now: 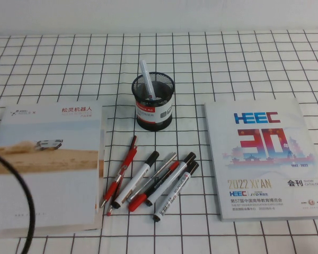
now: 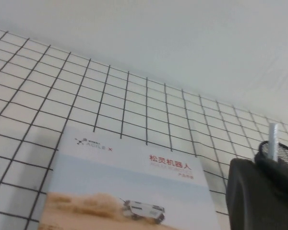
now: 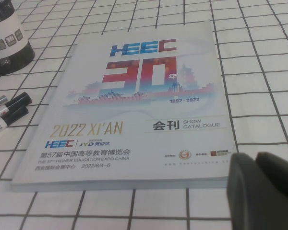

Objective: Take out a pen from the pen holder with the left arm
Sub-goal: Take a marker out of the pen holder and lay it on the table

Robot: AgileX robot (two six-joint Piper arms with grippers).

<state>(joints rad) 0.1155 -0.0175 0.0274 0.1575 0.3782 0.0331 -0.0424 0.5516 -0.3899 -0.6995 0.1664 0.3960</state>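
Observation:
A black mesh pen holder (image 1: 153,101) stands upright at the table's middle, with a single pale grey pen (image 1: 147,79) leaning in it. Neither gripper appears in the high view. In the left wrist view my left gripper (image 2: 249,167) is shut and empty, held back on the near side. The pen holder (image 2: 284,155) and its pen (image 2: 272,141) show beyond it, apart from the gripper. My right gripper (image 3: 254,160) is shut on nothing, held back short of the right booklet.
Several loose pens and markers (image 1: 148,177) lie in front of the holder. A desert-photo booklet (image 1: 47,164) lies at the left and an HEEC catalogue (image 1: 265,159) at the right. A black cable (image 1: 21,201) loops over the left booklet's near corner.

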